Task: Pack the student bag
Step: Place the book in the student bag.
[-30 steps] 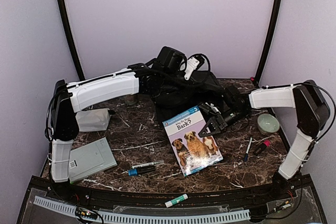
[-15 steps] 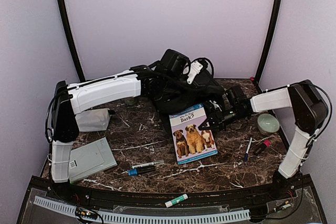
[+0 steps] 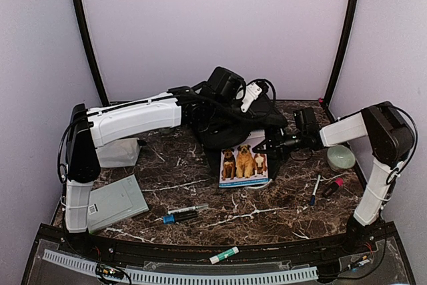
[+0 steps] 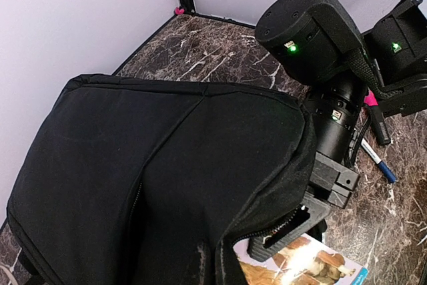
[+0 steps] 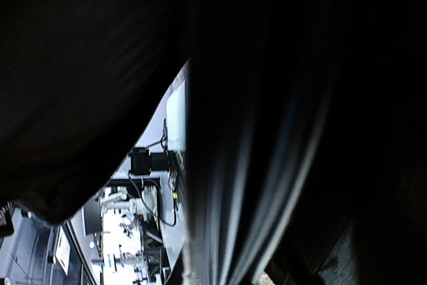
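Student bag (image 3: 217,128) slumps at the back of the table (image 3: 200,191), just in front of the rear wall, its black upper flap hoisted by my left gripper (image 3: 241,106), which is pinched tight into the fabric with its fingers buried out of sight. My right gripper (image 3: 265,148) is clamped narrow on the right edge of the dog book (image 3: 243,165), right at the bag's mouth, with the book's top tucked under the zipper rim and its lower part lying outside on the table. The main risk, I judge, is the book's corner snagging on that zipper edge, so a push would shove the whole soft bag back instead of sliding the book in. My hold on the book is a thin edge grip and could slip, and if the left pinch lets go, the flap would drop over my right wrist, whose camera already sees almost nothing but dark cloth. My two wrists also sit very near each other. The table is dark brown marble with white veins, scattered with a pale green bowl (image 3: 341,157), pens (image 3: 315,190), a grey pouch (image 3: 117,201) and a marker (image 3: 224,255). Plain lilac walls (image 3: 213,25) enclose it on three sides.
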Available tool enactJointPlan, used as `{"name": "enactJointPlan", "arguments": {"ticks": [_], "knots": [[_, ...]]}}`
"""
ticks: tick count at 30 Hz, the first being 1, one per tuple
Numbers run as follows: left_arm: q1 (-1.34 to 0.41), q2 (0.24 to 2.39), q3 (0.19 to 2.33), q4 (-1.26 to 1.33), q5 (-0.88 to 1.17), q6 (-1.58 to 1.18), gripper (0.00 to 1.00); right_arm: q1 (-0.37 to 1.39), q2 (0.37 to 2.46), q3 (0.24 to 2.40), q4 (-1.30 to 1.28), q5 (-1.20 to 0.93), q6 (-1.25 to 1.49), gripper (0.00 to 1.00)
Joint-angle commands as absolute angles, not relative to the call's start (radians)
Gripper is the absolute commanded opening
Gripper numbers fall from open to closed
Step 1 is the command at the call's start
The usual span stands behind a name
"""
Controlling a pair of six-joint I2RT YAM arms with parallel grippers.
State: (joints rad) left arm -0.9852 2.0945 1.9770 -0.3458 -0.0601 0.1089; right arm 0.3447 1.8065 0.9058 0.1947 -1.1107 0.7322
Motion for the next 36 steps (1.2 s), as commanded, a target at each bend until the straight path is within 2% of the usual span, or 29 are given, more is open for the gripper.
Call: {"name": "enactJointPlan", "arguments": {"ticks": [1,4,8,13,16,23,27,36], "knots": [[-0.992,2.025,1.977,-0.279,-0.034,0.126,0.00,0.331,1.846,0.893,0.391,-1.049,0.846,0.00],[-0.992,2.025,1.974,-0.286,-0.039,0.127,0.00,0.327,1.860,0.891,0.414,-1.010,0.841,0.01],[-0.993,2.016,1.960,-0.279,-0.042,0.119,0.00,0.324,1.851,0.887,0.390,-0.958,0.802,0.14],[-0.992,1.999,1.925,-0.259,-0.046,0.120,0.00,0.323,1.782,0.914,0.200,-0.868,0.652,0.40],[-0.992,1.990,1.895,-0.237,-0.064,0.124,0.00,0.323,1.702,0.916,0.077,-0.814,0.537,0.49],[-0.989,1.983,1.859,-0.208,-0.095,0.123,0.00,0.329,1.525,0.950,-0.270,-0.592,0.197,0.56],[-0.989,1.969,1.829,-0.180,-0.099,0.119,0.00,0.354,1.510,0.957,-0.424,-0.435,-0.007,0.59],[-0.981,1.963,1.803,-0.144,-0.086,0.102,0.00,0.365,1.318,0.854,-0.512,-0.506,-0.260,0.59]]}}
